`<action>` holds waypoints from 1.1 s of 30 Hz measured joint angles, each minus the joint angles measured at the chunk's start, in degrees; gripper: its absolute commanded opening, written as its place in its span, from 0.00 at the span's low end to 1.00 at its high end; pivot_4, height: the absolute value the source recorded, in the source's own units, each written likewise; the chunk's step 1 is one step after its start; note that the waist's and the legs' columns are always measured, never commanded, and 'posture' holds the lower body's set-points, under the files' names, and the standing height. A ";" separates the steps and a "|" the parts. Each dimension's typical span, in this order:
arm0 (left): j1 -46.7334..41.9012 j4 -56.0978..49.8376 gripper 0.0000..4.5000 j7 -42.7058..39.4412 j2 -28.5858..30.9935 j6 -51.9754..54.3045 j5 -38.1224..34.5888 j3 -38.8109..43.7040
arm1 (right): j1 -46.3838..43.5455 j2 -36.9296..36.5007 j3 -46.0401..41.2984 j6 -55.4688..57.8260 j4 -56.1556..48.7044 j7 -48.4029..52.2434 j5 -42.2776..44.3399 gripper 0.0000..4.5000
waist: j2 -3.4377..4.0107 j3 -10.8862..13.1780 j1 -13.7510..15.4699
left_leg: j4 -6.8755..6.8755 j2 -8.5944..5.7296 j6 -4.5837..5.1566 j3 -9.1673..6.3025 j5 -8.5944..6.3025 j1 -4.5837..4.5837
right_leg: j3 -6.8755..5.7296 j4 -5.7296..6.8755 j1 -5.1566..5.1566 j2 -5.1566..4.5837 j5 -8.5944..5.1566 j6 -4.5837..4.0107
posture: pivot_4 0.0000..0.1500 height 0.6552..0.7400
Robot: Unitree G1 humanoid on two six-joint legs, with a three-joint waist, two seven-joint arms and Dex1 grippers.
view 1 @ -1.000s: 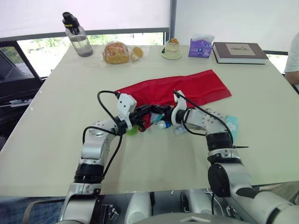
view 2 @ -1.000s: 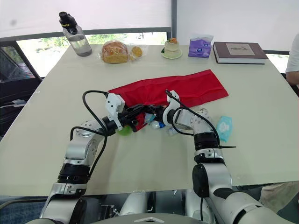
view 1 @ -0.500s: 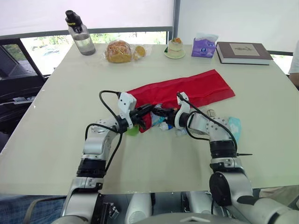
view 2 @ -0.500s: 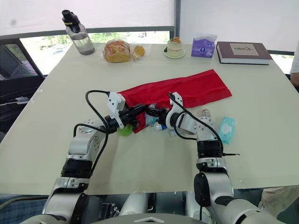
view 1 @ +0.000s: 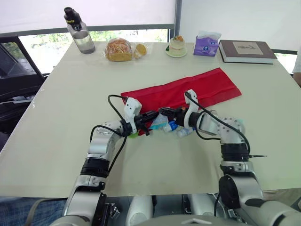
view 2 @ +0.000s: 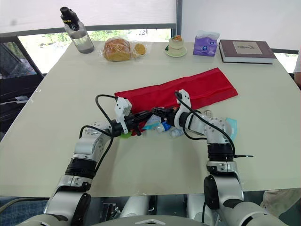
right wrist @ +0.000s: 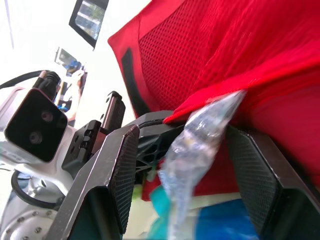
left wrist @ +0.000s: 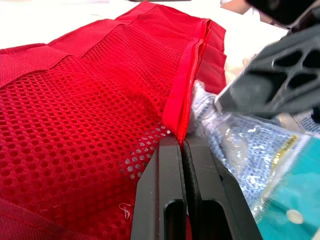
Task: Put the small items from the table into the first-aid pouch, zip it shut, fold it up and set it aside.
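Clear packet (right wrist: 200, 135) arrives at the mouth of the first-aid pouch (view 1: 202, 89)
The right gripper (view 1: 165, 112) has moved in, fingers apart around the packet; the left gripper (left wrist: 183, 142) pinches the pouch's zip edge, fingers together on it; the pouch lies spread on the bench (view 1: 56, 108); stowing looks underway, other packets (view 1: 162, 123) wait beside it; no writing is legible

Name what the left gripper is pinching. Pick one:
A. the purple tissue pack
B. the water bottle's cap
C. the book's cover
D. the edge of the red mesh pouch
D: the left wrist view shows the left gripper shut on the red hem of the pouch, at the rim of its mesh pocket.
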 measured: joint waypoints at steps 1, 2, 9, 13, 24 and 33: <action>-0.13 0.18 0.00 -0.02 -0.01 -0.06 0.00 -0.01 | 0.32 -1.12 0.30 0.08 -0.86 0.56 -0.13 0.65 | 0.01 0.00 -0.01 | 0.00 0.00 0.00 0.00 0.00 0.00 | 0.00 0.00 0.00 0.00 0.00 0.00 | 1.00 1.00; -0.27 0.41 0.00 -0.10 0.00 -0.08 0.00 0.00 | 0.75 -2.66 0.83 0.22 -2.04 1.52 -0.34 0.65 | 0.01 0.01 0.02 | 0.00 0.00 0.00 -0.02 0.00 0.00 | -0.01 0.01 0.00 0.01 0.00 0.00 | 1.00 1.00; -0.57 0.90 0.00 -0.40 -0.01 -0.18 -0.02 0.03 | 1.66 -7.62 3.54 -0.28 -5.24 5.31 -2.50 0.65 | 0.03 0.02 0.00 | 0.00 0.00 0.00 -0.03 0.00 0.02 | -0.01 0.03 0.00 0.08 0.00 0.00 | 1.00 1.00; -0.63 0.85 0.00 -0.52 0.00 -0.14 -0.10 0.03 | 2.25 -10.83 6.41 -4.03 -8.88 10.16 -4.50 0.65 | 0.03 0.07 0.06 | 0.00 -0.04 0.00 -0.03 0.00 0.00 | 0.00 0.01 -0.01 0.07 -0.01 0.01 | 1.00 1.00; -1.06 0.97 0.00 -0.75 0.13 -0.02 -0.12 0.12 | 4.08 -22.15 21.09 -16.85 -19.93 26.27 -13.97 0.02 | -0.01 0.34 0.07 | 0.05 -0.23 0.00 -0.07 0.00 0.00 | 0.00 0.05 -0.01 0.07 -0.02 0.03 | 1.00 1.00; -2.16 2.56 0.00 -2.18 0.46 -0.07 -0.04 -0.03 | 4.68 -25.67 33.18 -21.31 -22.05 31.28 -23.35 0.02 | -0.06 0.39 0.11 | 0.12 -0.25 0.00 -0.07 0.00 0.01 | 0.00 0.10 -0.01 0.07 -0.03 0.03 | 1.00 1.00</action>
